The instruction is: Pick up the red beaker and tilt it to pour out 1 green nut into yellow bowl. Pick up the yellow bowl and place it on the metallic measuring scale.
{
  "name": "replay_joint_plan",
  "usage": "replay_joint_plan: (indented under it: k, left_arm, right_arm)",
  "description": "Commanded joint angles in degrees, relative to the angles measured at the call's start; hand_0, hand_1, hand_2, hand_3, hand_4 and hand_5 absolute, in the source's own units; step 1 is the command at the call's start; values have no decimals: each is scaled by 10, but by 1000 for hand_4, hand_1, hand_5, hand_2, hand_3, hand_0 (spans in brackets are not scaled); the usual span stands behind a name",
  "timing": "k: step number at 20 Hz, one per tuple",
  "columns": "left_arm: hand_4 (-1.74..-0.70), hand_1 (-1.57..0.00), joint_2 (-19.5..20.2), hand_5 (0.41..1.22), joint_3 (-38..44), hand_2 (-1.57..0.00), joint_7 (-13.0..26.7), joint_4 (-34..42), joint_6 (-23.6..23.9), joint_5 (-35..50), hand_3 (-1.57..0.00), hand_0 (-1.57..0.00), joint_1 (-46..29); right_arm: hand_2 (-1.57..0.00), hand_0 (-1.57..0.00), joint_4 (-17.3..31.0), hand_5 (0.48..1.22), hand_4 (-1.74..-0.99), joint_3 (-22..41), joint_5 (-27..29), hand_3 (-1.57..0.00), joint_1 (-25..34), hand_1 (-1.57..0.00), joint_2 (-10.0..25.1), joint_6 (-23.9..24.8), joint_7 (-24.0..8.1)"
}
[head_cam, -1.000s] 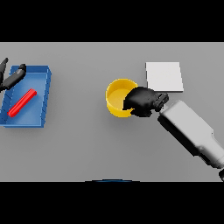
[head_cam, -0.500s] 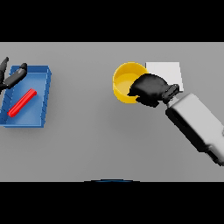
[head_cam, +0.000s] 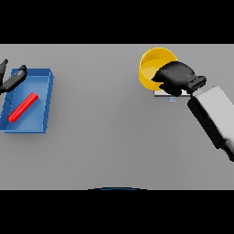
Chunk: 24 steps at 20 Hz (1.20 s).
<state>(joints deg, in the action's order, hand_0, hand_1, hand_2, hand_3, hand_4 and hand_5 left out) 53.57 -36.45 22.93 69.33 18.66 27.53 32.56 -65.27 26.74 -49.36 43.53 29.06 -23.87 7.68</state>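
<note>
The yellow bowl (head_cam: pixel 153 67) is raised at the table's far right, held at its near rim by my right hand (head_cam: pixel 176 77), whose fingers curl round that rim. Bowl and hand cover most of the metallic measuring scale (head_cam: pixel 170 94); only its near edge shows below the hand. I cannot see whether a green nut lies in the bowl. The red beaker (head_cam: pixel 23 108) lies on its side in the blue tray (head_cam: pixel 45 108) at the left. My left hand (head_cam: pixel 10 80) rests at the tray's far left corner, fingers straight.
The blue tray occupies the table's left side, with my left hand over its far corner. My right forearm (head_cam: pixel 215 116) stretches from the lower right towards the bowl.
My right hand has carried the yellow bowl up and to the right, from the table beside the scale to a spot over the scale. The left hand and beaker have stayed put.
</note>
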Motion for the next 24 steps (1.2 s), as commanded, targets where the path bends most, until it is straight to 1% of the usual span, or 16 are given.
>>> replay_joint_plan:
  k: [1, 2, 5, 7, 9, 10, 13, 14, 16, 17, 18, 19, 21, 22, 23, 24]
  left_arm:
    - [-737, 1, 0, 730, -1, 1, 3, 2, 1, 0, 1, 1, -1]
    - [-739, 1, 1, 734, 1, 1, -2, 2, -1, 3, 1, 1, -4]
    - [-727, 1, 6, 734, -1, 1, 10, 9, 1, 1, 1, 1, -4]
    - [-719, 1, 3, 725, -6, 1, 11, 6, 5, -5, 1, 1, -5]
    - [-722, 1, 12, 717, -3, 1, 5, 16, 5, -1, 1, 1, -16]
    - [-724, 1, 10, 714, -3, 1, 8, 19, 6, 0, 1, 1, -14]
    - [-726, 1, 6, 710, -4, 1, 12, 11, 4, -2, 1, 1, -8]
    - [-725, 1, 2, 710, -6, 1, 14, 6, 5, -3, 1, 1, -8]
    - [-729, 1, 3, 714, -2, 1, 4, 2, 4, -3, 1, 1, -9]
    - [-729, 1, 6, 713, -3, 1, 11, 8, 6, -2, 1, 1, -10]
    - [-727, 1, 5, 710, -3, 1, 13, 1, 0, -3, 1, 1, -3]
    - [-727, 1, 6, 712, -2, 1, 11, 5, 0, -2, 1, 1, -5]
    - [-727, 1, 8, 715, -2, 1, 16, 5, 1, -1, 1, 1, -4]
    - [-729, 1, 3, 717, -4, 1, 9, 1, -2, -1, 1, 1, -8]
    - [-730, 1, 1, 720, -4, 1, 11, 2, -1, -1, 1, 1, -5]
    - [-732, 1, 1, 723, -4, 1, 12, 2, -1, -2, 1, 1, -2]
  right_arm:
    - [-1540, -1570, 12, 1221, -1741, -3, 0, -1143, 4, -1571, 1, 7, 4]
    - [-1546, -1570, 28, 1221, -1741, -6, -3, -1146, 6, -1571, 1, 19, 10]
    - [-1537, -1571, 86, 1221, -1741, -18, -8, -1147, 14, -1571, -4, 47, 6]
    - [-1500, -1571, 128, 1221, -1741, -25, -11, -1169, 21, -1571, -3, 68, 21]
    - [-1474, -1571, 155, 1221, -1741, -28, -13, -1235, 24, -1571, -6, 77, 21]
    - [-1464, -1571, 179, 1221, -1741, -32, -13, -1268, 31, -1571, -8, 81, 29]
    - [-1428, -1571, 225, 1221, -1741, -43, -8, -1331, 45, -1571, -23, 88, 26]
    - [-1418, -1571, 238, 1221, -1741, -44, -8, -1349, 46, -1571, -25, 94, 39]
    - [-1393, -1548, 253, 1221, -1741, -51, -4, -1407, 47, -1571, -27, 88, 36]
    - [-1382, -1528, 260, 1221, -1741, -53, -2, -1440, 47, -1571, -29, 85, 36]
    - [-1369, -1469, 261, 1221, -1741, -53, -2, -1466, 48, -1571, -36, 82, 26]
    - [-1363, -1417, 265, 1221, -1741, -53, -2, -1487, 50, -1571, -37, 82, 32]
    - [-1385, -1397, 279, 1221, -1741, -55, -3, -1363, 56, -1571, -35, 77, 46]
    - [-1423, -1332, 279, 1221, -1741, -57, -2, -1198, 55, -1459, -36, 79, 45]
    - [-1330, -1128, 279, 1221, -1701, -61, 1, -1057, 54, -1322, -36, 74, 44]
    - [-1186, -902, 275, 1143, -1660, -65, 5, -937, 51, -1150, -35, 73, 47]
